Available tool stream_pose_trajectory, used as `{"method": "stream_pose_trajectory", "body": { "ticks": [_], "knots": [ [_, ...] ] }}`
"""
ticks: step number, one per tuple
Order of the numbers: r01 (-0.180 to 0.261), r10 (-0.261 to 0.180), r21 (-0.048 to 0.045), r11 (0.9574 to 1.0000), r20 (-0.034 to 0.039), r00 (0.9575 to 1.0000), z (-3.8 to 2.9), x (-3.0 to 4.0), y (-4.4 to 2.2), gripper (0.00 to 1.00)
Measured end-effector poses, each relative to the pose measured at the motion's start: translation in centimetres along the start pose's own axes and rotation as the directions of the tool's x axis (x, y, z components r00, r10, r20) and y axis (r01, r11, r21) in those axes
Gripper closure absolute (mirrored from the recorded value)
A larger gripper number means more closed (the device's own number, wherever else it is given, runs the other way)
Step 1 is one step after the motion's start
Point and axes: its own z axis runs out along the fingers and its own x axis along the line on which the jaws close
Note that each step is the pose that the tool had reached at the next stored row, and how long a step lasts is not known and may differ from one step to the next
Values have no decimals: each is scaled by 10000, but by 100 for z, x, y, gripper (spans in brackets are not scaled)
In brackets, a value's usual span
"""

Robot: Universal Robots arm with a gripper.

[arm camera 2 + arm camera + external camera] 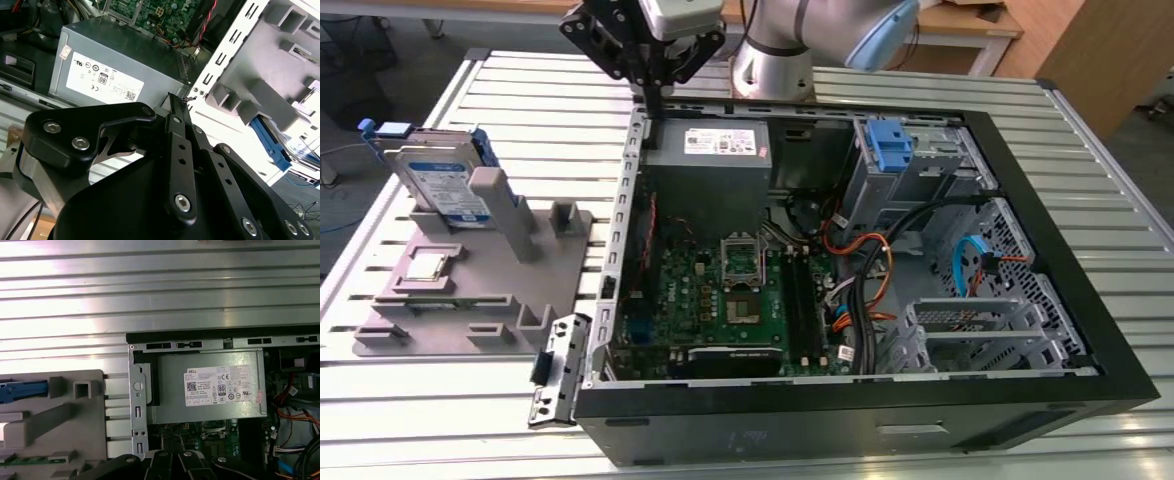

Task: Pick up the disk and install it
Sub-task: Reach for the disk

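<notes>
The disk [443, 183] is a silver drive with a white-and-blue label in a blue frame. It stands on edge in a grey fixture [494, 290] at the exterior view's left, outside the open computer case [854, 425]. Its blue frame shows in the second wrist view [271, 141] and the first wrist view [22, 390]. My gripper [644, 92] hangs over the case's rear corner beside the power-supply box [720, 150], well apart from the disk. Its black fingers [176, 107] meet at the tips, shut on nothing.
The case lies open with a green motherboard [720, 290], cables and a blue-tabbed drive bay [887, 150] inside. A small square processor chip [427, 265] rests on the fixture. The slatted metal table [520, 95] runs all around.
</notes>
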Motion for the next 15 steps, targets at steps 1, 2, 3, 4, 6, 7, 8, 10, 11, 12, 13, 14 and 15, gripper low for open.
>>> {"method": "stream_pose_trajectory", "body": {
  "ticks": [1,2,3,4,6,7,8,10,11,12,13,14,15],
  "knots": [
    [0,0,0,10000,0,10000,0,7,-1,89],
    [0,0,-1,10000,1,10000,1,13,-1,89],
    [0,0,0,10000,0,10000,0,18,-1,89],
    [1,-1,0,10000,0,10000,0,23,-2,89],
    [0,0,0,10000,0,10000,0,34,-3,89],
    [1,-1,1,10000,-1,10000,0,42,-4,89],
    [1,-1,1,10000,-1,10000,0,54,-4,89],
    [0,0,0,10000,0,10000,2,77,-6,89],
    [0,0,0,10000,0,10000,2,90,-7,89],
    [0,0,0,10000,0,10000,3,104,-8,89],
    [0,0,-1,10000,2,10000,4,118,-9,89],
    [0,0,0,10000,1,10000,4,126,-10,89],
    [0,0,-1,10000,1,10000,4,128,-10,89]
  ]
}}
